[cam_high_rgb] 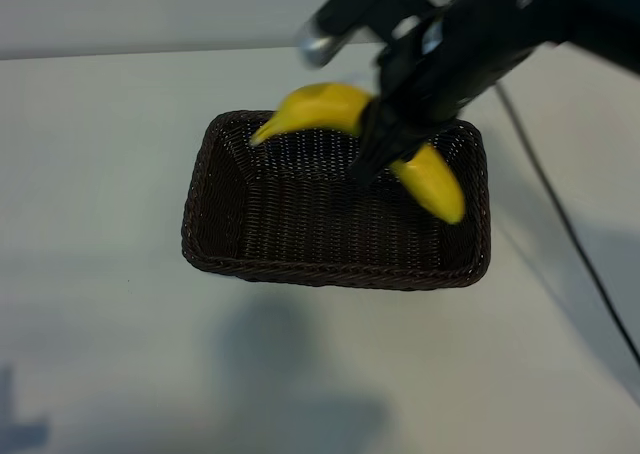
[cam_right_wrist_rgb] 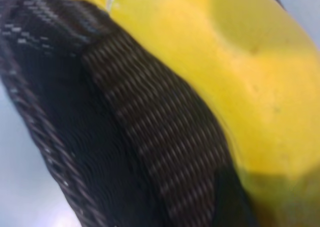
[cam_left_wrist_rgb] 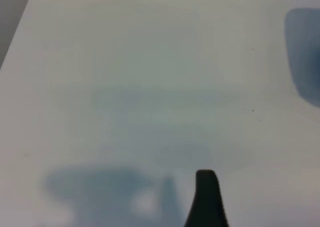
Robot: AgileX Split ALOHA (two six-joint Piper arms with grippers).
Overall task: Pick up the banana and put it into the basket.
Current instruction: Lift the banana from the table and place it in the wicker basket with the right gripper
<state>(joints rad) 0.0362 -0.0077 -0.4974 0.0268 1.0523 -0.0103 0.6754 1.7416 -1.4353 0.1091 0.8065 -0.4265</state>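
The bright yellow banana (cam_high_rgb: 320,106) hangs over the far side of the dark brown woven basket (cam_high_rgb: 330,272), with its stem end to the left and its other end (cam_high_rgb: 437,186) drooping over the right inside. My right gripper (cam_high_rgb: 385,142) reaches down from the upper right and is shut on the banana's middle. The right wrist view is filled by the banana (cam_right_wrist_rgb: 240,62) close up, with the basket's weave (cam_right_wrist_rgb: 150,137) right beneath it. Only my left gripper's finger (cam_left_wrist_rgb: 206,202) shows, over bare table with nothing beside it.
The basket sits on a pale table (cam_high_rgb: 100,174). A black cable (cam_high_rgb: 560,224) trails across the table to the right of the basket. Shadows of the arms lie on the surface in front (cam_high_rgb: 290,374).
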